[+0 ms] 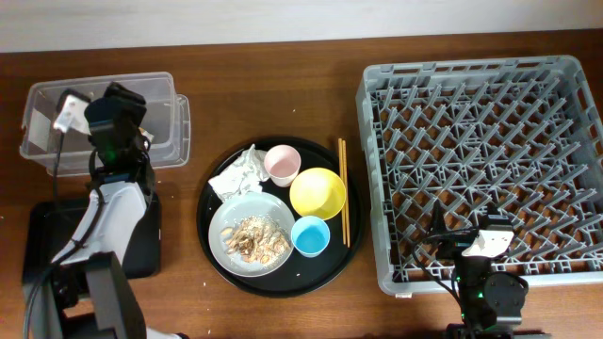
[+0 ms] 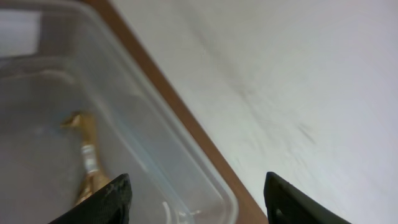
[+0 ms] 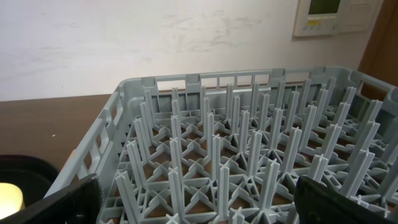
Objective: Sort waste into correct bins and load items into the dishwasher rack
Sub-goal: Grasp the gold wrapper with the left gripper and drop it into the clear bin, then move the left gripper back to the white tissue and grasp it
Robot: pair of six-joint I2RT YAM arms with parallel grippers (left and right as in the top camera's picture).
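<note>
The crumpled wrapper (light, soft) is seen on the round tray beside the pink cup; a raised fold should be pinched. Left gripper and right gripper are spread, empty.

Polished brown wood grain on the table. Clear, smooth plastic for the far-left tub; matt grey moulded plastic for the rack on the right. Glossy black round tray, thin bare-wood chopsticks, crumpled white paper wrapper, smooth shiny yellow bowl.
</note>
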